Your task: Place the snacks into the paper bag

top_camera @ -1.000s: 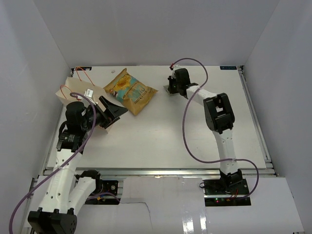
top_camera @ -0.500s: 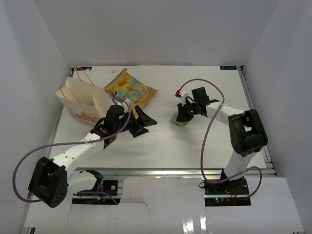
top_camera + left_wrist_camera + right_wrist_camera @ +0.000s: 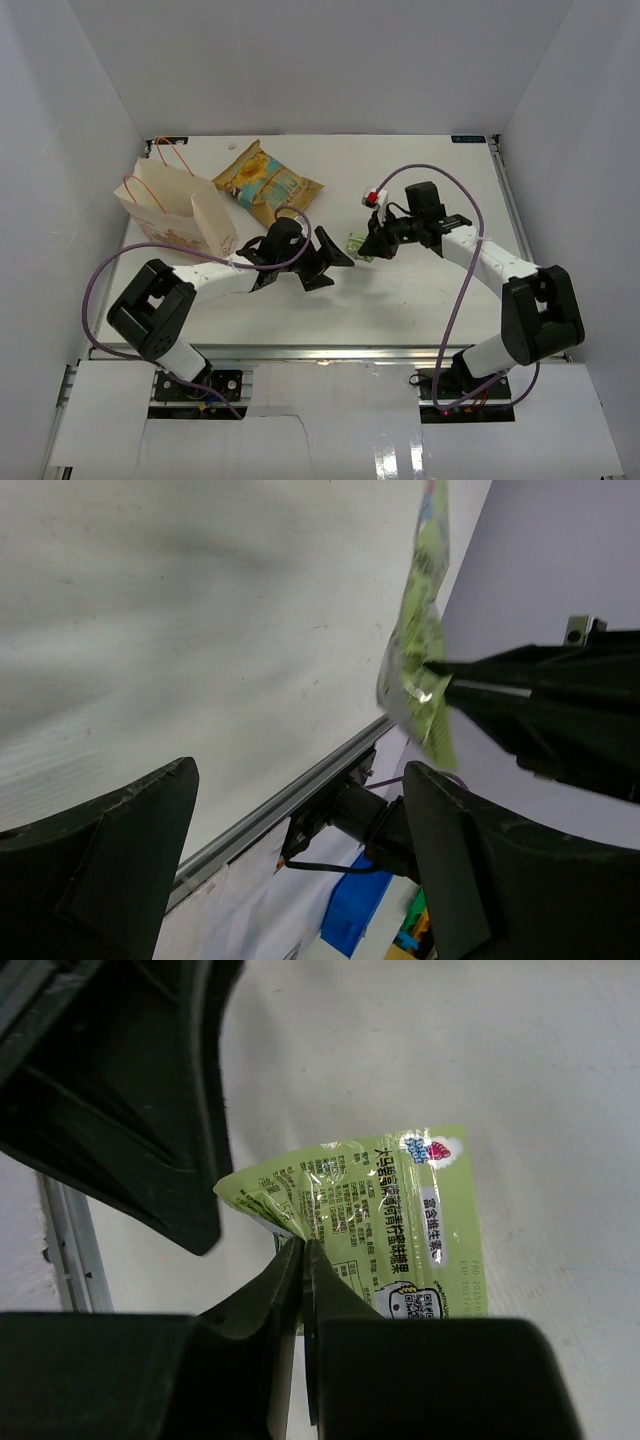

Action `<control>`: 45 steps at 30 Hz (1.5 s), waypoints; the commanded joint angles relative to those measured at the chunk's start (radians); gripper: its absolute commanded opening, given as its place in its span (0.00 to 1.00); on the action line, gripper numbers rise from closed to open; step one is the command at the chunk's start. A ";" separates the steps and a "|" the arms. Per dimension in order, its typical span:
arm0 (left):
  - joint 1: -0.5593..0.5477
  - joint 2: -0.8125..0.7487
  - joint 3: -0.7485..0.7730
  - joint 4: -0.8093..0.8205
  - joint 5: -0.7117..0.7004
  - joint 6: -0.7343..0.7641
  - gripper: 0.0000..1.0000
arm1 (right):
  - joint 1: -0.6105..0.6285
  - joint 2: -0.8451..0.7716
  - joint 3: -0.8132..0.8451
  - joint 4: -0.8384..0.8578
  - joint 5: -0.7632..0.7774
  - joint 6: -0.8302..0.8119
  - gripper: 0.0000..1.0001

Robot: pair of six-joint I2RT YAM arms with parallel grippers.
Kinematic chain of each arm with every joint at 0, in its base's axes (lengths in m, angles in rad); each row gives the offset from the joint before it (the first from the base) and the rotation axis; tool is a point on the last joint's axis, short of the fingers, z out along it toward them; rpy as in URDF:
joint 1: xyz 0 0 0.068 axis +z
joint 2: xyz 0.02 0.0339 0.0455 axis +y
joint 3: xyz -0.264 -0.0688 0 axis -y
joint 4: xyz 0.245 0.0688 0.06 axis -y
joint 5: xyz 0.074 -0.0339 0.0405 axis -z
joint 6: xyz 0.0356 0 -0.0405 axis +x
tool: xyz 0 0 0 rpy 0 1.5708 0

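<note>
Left tool [image 3: 338, 272] spread, now nearer right tool [image 3: 368, 248] pinching green sachet [image 3: 355, 243].

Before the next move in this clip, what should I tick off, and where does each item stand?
1. Right claw shut on the green sachet: ok, it pinches one edge.
2. Left claw open to receive: ok, jaws wide apart.
3. Sachet between the left claw's fingers: not ok, it hangs just beyond them.
4. Paper bag upright with its mouth open: ok.
5. Chip bag packed: not ok, it lies outside the paper bag.
6. Other snacks inside the paper bag: cannot tell.
</note>
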 commanded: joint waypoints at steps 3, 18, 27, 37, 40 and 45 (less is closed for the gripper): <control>-0.020 0.050 0.097 0.033 -0.017 -0.017 0.94 | 0.047 -0.059 -0.041 -0.034 -0.043 -0.041 0.08; -0.023 -0.034 0.032 0.027 -0.066 -0.030 0.91 | 0.053 -0.086 -0.076 -0.022 -0.055 -0.031 0.08; -0.022 0.072 0.109 0.019 -0.040 -0.040 0.72 | 0.077 -0.138 -0.087 -0.017 -0.080 -0.033 0.08; -0.023 0.064 0.118 0.038 -0.017 -0.028 0.07 | 0.088 -0.142 -0.099 0.004 -0.057 -0.018 0.11; -0.022 0.038 0.109 0.035 -0.023 -0.019 0.00 | 0.090 -0.141 -0.096 0.003 -0.062 -0.016 0.34; 0.011 -0.080 0.190 -0.230 -0.159 0.120 0.00 | 0.079 -0.176 0.003 -0.099 -0.072 -0.047 0.73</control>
